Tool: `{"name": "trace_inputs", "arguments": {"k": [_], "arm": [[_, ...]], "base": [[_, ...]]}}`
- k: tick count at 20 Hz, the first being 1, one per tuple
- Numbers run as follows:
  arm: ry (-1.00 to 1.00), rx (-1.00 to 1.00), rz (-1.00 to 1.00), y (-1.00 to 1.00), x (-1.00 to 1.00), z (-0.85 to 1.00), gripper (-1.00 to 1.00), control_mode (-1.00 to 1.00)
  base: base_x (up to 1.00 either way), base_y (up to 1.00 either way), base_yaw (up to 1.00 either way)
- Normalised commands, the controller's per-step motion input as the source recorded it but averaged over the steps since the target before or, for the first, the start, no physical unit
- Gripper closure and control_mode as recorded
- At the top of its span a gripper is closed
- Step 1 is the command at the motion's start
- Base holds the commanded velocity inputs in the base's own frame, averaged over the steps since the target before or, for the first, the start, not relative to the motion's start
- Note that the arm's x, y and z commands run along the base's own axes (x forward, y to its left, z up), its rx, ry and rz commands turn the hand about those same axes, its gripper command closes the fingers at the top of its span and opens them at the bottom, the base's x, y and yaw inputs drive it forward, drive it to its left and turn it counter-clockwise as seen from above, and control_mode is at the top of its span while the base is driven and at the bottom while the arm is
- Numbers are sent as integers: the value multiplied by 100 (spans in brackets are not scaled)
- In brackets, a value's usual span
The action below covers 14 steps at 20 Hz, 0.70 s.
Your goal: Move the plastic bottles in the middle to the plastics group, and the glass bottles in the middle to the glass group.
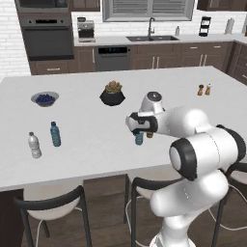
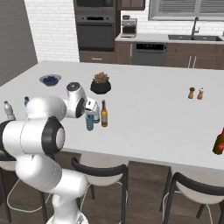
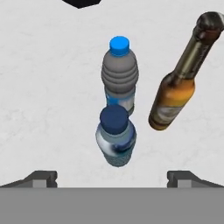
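Hand view: gripper (image 3: 112, 177) hangs over the middle cluster, jaws spread wide, nothing between them. Directly below, the near water bottle (image 3: 115, 136), dark blue cap, standing upright on the island counter (image 3: 39, 109). Just behind it, the second water bottle (image 3: 120, 76), bright blue cap, close enough that the two may be touching; hard to tell from above. Amber glass bottle (image 3: 177, 85) stands just beside them to the right of this view, dark neck.

Right base view: same amber bottle (image 2: 104, 113) next to the blue bottles at the wrist. Glass group (image 2: 196, 93) sits well apart, far across the counter. Left base view: plastics group, whitish bottle (image 1: 34, 145) and blue-tinted bottle (image 1: 55, 134), well off toward the left edge.

Judgement: lining up on the near water bottle, no bottle moved yet.

Risks: bottles are crowded. A finger coming down could clip the rear bottle or the amber one and topple it; tall, narrow, likely to roll. Ribbed round plastic could slip if gripped too near the cap
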Motion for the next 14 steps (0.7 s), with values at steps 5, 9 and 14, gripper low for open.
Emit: {"name": "trace_inputs", "arguments": {"k": [5,9,14], "arm": [[0,0,4,0,22,-7,-100,-100],[2,0,3,0,2,-15,-100,-100],[5,0,2,0,0,-20,-100,-100]], "base": [[0,0,0],[0,0,0],[0,0,0]]}}
